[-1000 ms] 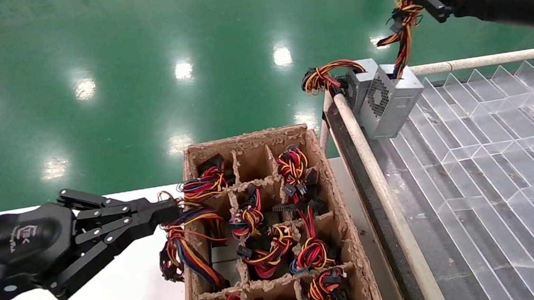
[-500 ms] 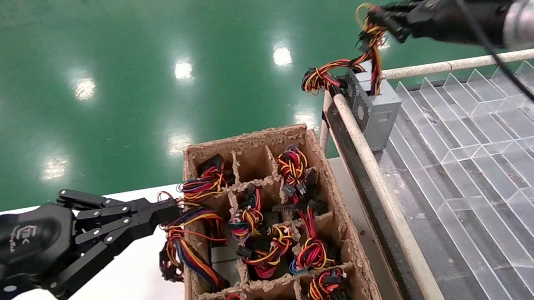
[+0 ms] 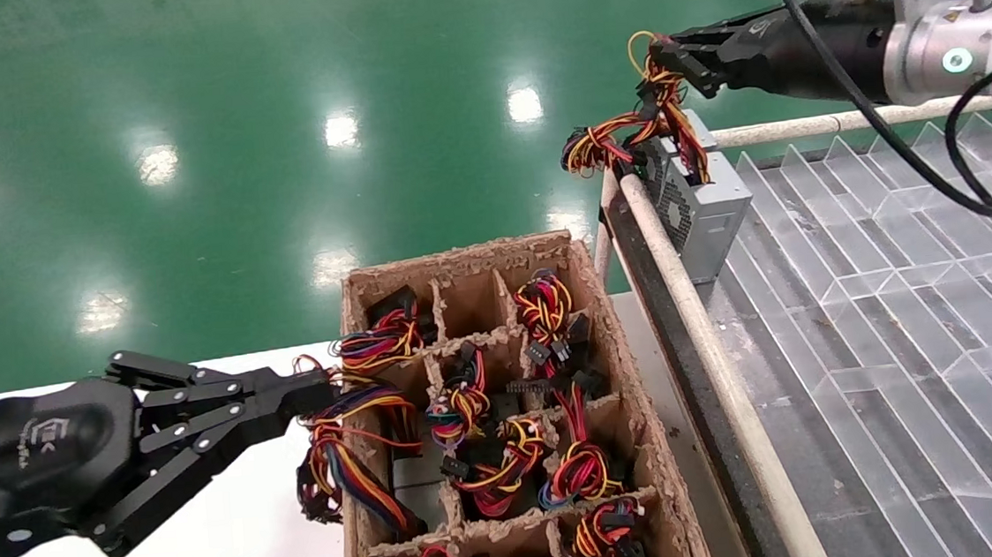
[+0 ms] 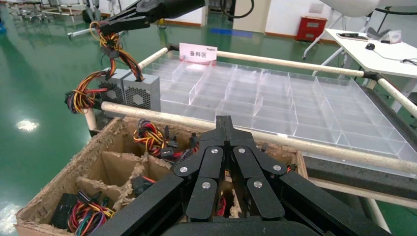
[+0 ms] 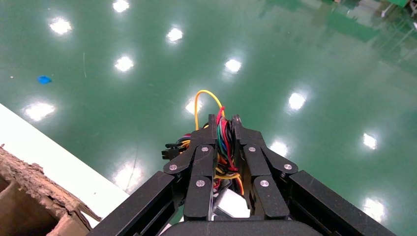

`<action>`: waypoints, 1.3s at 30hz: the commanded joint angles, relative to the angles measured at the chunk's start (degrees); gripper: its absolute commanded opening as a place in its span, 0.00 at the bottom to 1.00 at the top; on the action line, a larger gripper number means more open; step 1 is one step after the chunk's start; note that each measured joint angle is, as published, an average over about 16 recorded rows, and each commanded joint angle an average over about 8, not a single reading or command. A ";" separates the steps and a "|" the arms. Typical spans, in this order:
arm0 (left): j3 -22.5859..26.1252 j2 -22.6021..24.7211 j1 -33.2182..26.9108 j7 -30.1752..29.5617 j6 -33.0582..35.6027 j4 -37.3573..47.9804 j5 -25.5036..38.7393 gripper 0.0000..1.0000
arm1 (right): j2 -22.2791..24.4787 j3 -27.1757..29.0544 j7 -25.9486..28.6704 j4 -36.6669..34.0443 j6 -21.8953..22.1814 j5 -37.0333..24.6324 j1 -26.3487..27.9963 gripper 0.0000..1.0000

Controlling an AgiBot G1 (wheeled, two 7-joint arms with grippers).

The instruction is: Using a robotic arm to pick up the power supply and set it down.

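Glossy green floor (image 3: 226, 114) fills the upper frame; right gripper (image 3: 664, 53), upper right, pinches the wires of the grey metal power supply (image 3: 702, 200) resting on the clear-partitioned tray (image 3: 905, 299); left gripper (image 3: 323, 389), lower left, fingers pressed together beside the rough cardboard box (image 3: 651, 443).

cardboard crate (image 3: 642, 444) cut off below (nearest cells unseen)

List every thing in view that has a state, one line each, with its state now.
Right tool: shut on the wire bundle, above the tray's far left corner.
Wire bundle: pinched and pulled up from the power supply.
Power supply: in the divided clear tray, against its left rail; whether it rests fully cannot be told.
Left tool: shut, holding nothing, at the cardboard box's left edge.
Cardboard box: open-topped; most visible compartments hold wired units.
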 commanded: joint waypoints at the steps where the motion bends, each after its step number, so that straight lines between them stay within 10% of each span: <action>1: 0.00 0.00 0.00 0.00 0.00 0.00 0.00 0.00 | -0.44 0.01 -0.37 -0.87 -0.13 0.16 0.30 1.00; 39: 0.00 0.00 0.00 0.00 0.00 0.00 0.00 0.00 | 5.25 7.12 -7.28 9.17 -11.10 17.17 -8.88 1.00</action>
